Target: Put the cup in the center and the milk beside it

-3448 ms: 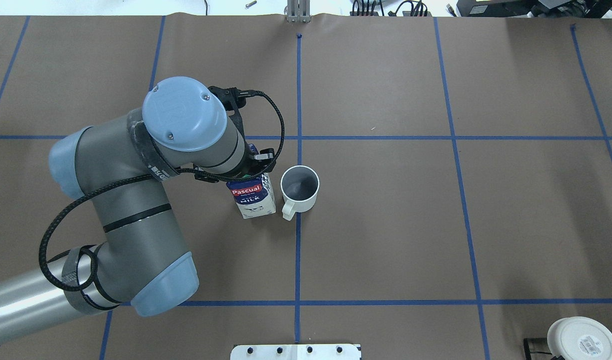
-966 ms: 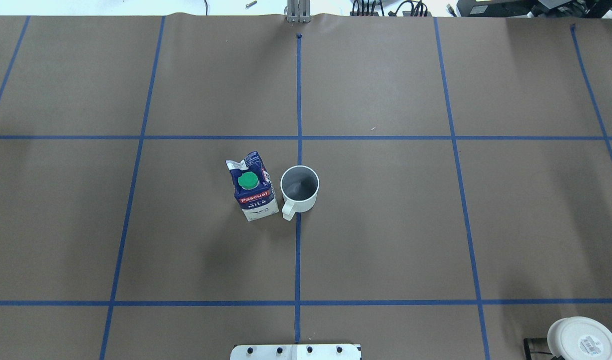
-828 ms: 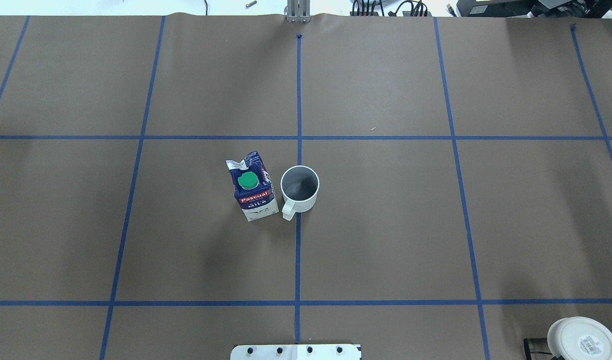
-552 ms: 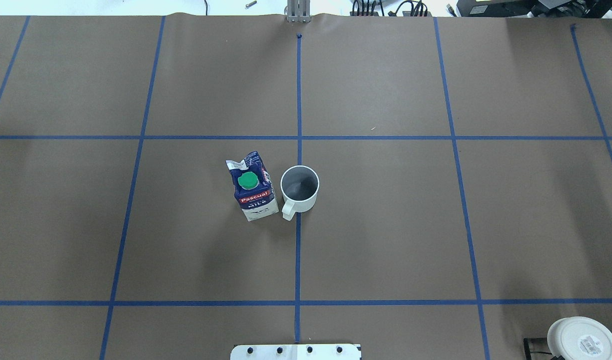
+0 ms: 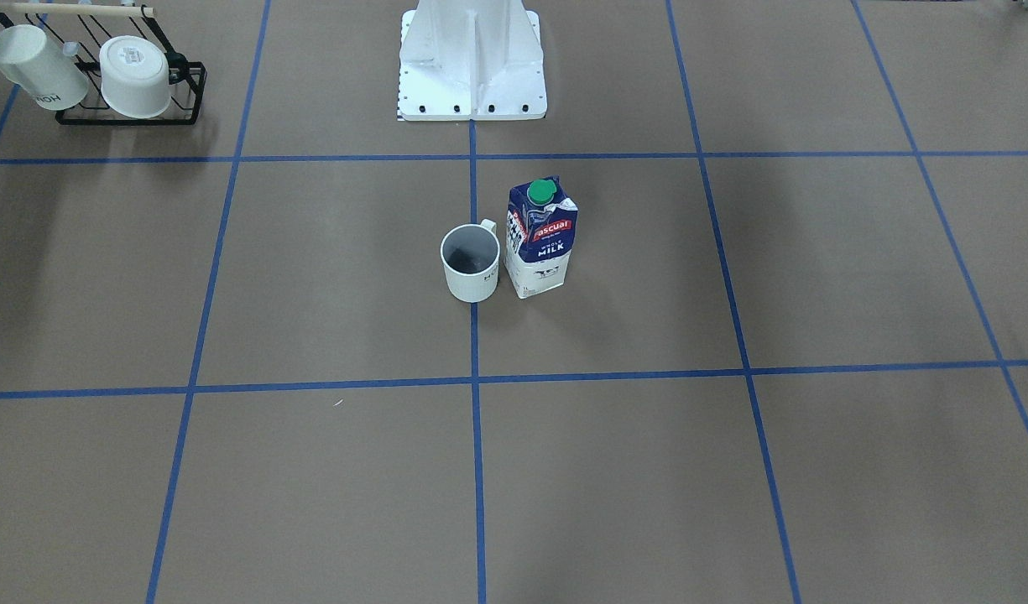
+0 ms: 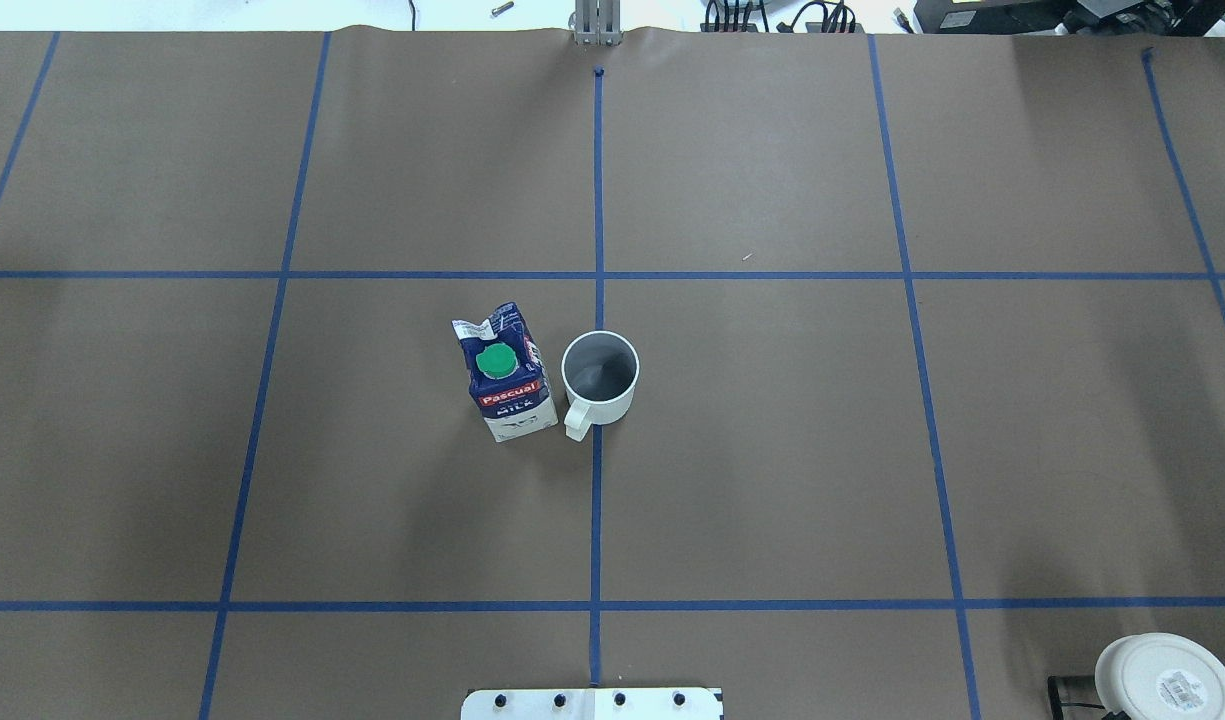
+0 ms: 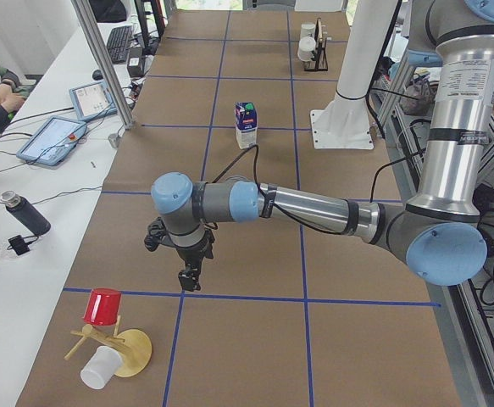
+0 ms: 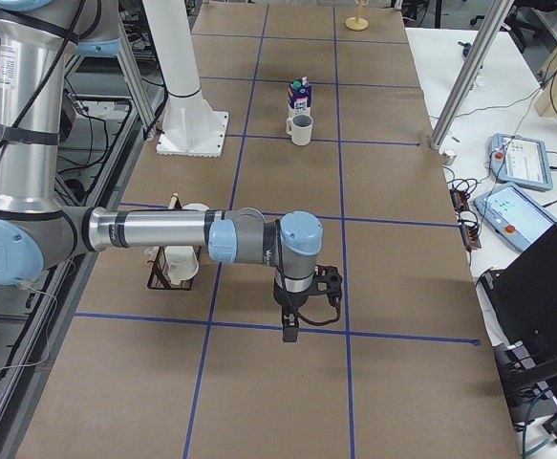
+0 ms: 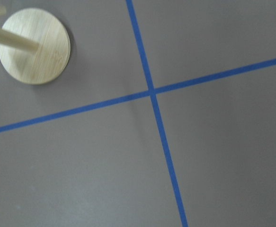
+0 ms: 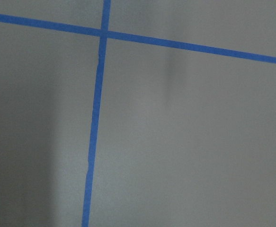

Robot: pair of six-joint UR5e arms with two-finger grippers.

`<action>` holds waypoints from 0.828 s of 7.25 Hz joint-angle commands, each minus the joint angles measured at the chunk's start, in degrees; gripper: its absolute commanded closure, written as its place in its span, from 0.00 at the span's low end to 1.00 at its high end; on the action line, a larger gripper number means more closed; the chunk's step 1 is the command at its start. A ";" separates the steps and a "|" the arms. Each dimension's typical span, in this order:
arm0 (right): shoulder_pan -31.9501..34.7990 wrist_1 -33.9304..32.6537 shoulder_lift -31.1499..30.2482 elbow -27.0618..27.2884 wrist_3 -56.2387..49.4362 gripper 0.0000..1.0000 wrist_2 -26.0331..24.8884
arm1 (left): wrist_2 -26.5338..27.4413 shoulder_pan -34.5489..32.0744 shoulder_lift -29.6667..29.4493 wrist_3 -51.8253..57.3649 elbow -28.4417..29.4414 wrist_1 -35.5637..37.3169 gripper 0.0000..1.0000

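Observation:
The cup is a small white mug with a dark grey inside. It stands upright on the centre blue tape line of the brown board, and also shows in the front view and the right view. The milk stands upright close beside the cup, on my left side, not touching it. My left gripper hangs low over the board far from both. My right gripper hangs near the other table end. I cannot tell whether either is open or shut. Neither holds anything.
A black rack with white cups stands at my right near corner. A wooden stand with a red cup stands at the far left end; its base shows in the left wrist view. The white robot base stands behind the cup.
3.4 s ago my left arm was over the milk with its gripper at the carton. It has since left the overhead view. The milk and cup have not moved in the last second.

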 commanded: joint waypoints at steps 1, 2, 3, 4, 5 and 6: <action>-0.02 -0.05 0.06 0.00 0.00 0.00 0.00 | -0.25 -0.20 7.68 -1.49 -4.73 -5.06 0.01; -0.02 0.03 0.06 0.00 -0.09 0.00 0.00 | -0.34 -0.20 8.84 -1.84 -6.41 -5.07 0.01; -0.02 0.03 0.06 0.00 0.00 0.00 0.00 | -0.17 -0.20 8.68 -2.80 -7.47 -5.07 0.01; -0.02 0.03 0.06 0.09 0.00 0.00 0.00 | -0.17 -0.20 8.16 -2.72 -7.57 -5.16 0.01; -0.02 0.03 0.06 0.09 0.00 0.00 0.00 | -0.17 -0.11 7.89 -2.72 -7.83 -5.16 0.01; -0.02 0.03 0.06 0.09 0.00 0.00 0.00 | -0.17 -0.11 7.89 -2.72 -7.92 -5.16 0.01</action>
